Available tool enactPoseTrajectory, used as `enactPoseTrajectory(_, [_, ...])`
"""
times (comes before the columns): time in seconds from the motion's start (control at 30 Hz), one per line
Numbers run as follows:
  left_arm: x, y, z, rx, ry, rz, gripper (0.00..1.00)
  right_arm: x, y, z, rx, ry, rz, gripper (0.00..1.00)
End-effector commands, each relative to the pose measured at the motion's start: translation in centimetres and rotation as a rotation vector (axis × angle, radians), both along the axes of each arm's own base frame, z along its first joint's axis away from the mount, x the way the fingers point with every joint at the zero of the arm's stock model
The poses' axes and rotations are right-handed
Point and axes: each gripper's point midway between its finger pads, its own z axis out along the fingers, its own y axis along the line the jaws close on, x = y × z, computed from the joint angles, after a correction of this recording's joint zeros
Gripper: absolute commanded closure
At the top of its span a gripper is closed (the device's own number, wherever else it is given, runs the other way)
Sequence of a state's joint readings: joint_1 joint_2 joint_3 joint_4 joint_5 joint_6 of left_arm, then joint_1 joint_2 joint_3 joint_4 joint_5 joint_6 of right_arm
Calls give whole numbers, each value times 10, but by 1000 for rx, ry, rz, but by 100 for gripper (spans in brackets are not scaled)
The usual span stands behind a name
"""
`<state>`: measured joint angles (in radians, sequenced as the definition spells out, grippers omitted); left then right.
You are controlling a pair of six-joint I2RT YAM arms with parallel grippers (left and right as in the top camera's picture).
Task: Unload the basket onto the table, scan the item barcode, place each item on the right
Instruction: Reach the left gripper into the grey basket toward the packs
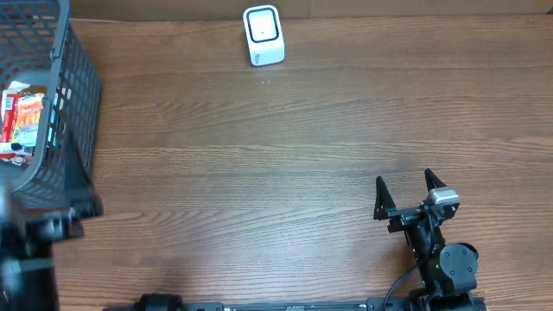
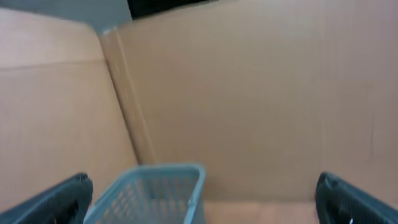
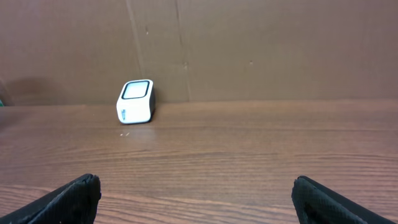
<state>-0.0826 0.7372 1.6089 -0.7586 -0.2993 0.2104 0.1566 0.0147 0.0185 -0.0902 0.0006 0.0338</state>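
WIDE AND WAITING: The right tool [image 1: 403, 180] hovers low over the brown wood-grain tabletop [image 1: 259, 155], its two black fingers [image 3: 71, 198] spread wide with nothing between them. Well ahead of it and off to its left, a small white box-shaped barcode scanner with a dark window [image 1: 263, 34] stands at the tabletop's far edge, against a brown cardboard wall [image 3: 280, 50]. The left tool [image 2: 204, 180] is also spread wide and empty, raised and facing the same cardboard. Just ahead of it and lower sits a grey plastic mesh basket [image 2: 149, 193]. Seen from overhead, red-and-white packaged items [image 1: 22, 117] lie inside the basket at the tabletop's left end, well apart from the right tool and from the scanner. The left arm [image 1: 22, 259] shows there only as a dark blur by the basket's near corner.
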Motion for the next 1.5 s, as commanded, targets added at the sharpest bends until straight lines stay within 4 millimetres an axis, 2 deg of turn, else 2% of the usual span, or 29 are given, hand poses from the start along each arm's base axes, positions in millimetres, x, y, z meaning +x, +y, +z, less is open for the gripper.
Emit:
enactPoseTrajectory(0.0, [30, 2, 13, -28, 110, 24, 0, 0, -3, -1, 9, -6, -12, 0])
enactPoseTrajectory(0.17, [81, -20, -12, -37, 361, -76, 0, 0, -3, -1, 9, -6, -12, 0])
enactPoseTrajectory(0.27, [110, -22, -30, -32, 458, -75, 0, 0, -3, -1, 9, -6, -13, 0])
enactPoseTrajectory(0.37, [131, -23, -47, -26, 518, -66, 0, 0, -3, -1, 9, -6, -13, 0])
enactPoseTrajectory(0.47, [144, -18, -65, 25, 596, -36, 0, 0, -3, -1, 9, -6, -13, 0])
enactPoseTrajectory(0.67, [170, 17, -86, 14, 660, 132, 0, 0, -3, -1, 9, -6, -13, 0])
enactPoseTrajectory(0.8, [181, 55, -103, -52, 701, 225, 0, 0, -3, -1, 9, -6, -13, 0])
enactPoseTrajectory(1.07, [197, 127, -134, -222, 730, 249, 0, 0, -3, -1, 9, -6, -13, 0])
enactPoseTrajectory(1.33, [200, 198, -189, -384, 816, 289, 0, 0, -3, -1, 9, -6, -12, 0])
enactPoseTrajectory(1.47, [201, 229, -225, -441, 880, 293, 0, 0, -3, -1, 9, -6, -12, 0])
